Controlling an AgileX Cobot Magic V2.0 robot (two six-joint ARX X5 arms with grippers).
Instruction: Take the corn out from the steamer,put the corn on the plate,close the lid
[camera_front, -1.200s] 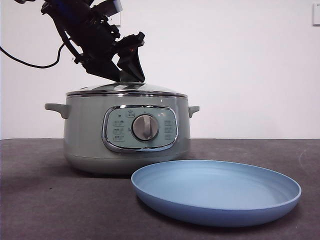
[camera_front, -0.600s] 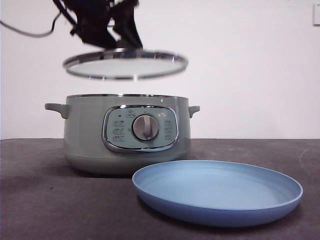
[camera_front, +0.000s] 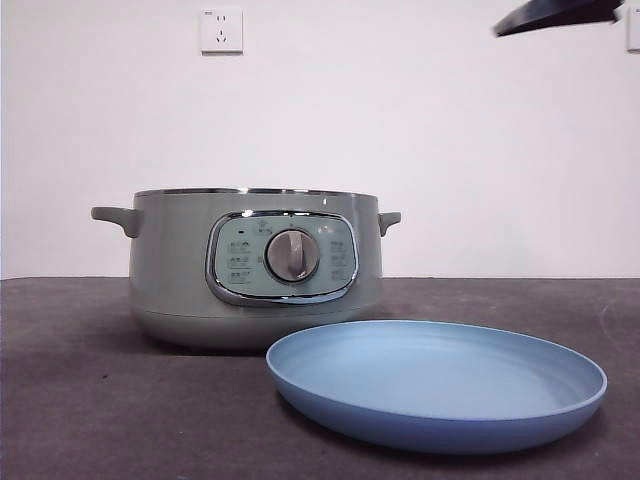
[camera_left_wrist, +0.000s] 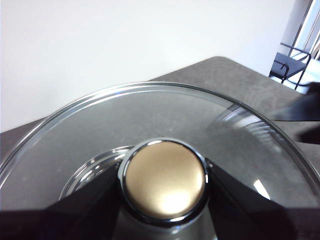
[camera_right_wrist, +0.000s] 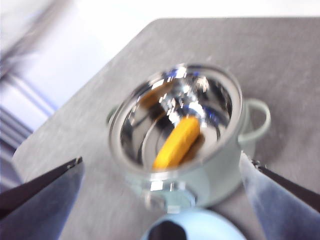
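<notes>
Bench (camera_front: 80, 400) carries the steamer (camera_front: 255, 265), uncovered, toward its rear left; plate (camera_front: 436, 385) sits just in front of it and to its right, near the front edge, nothing on it; lid (camera_left_wrist: 150, 125) is up in the air, out of the front view, left gripper (camera_left_wrist: 165, 182) clamped on its knob (camera_left_wrist: 165, 181); right gripper (camera_right_wrist: 160, 200) high above the steamer, jaws spread wide, holding nothing; corn (camera_right_wrist: 177, 142) lies inside the steamer on its shiny metal floor, picture blurred.
</notes>
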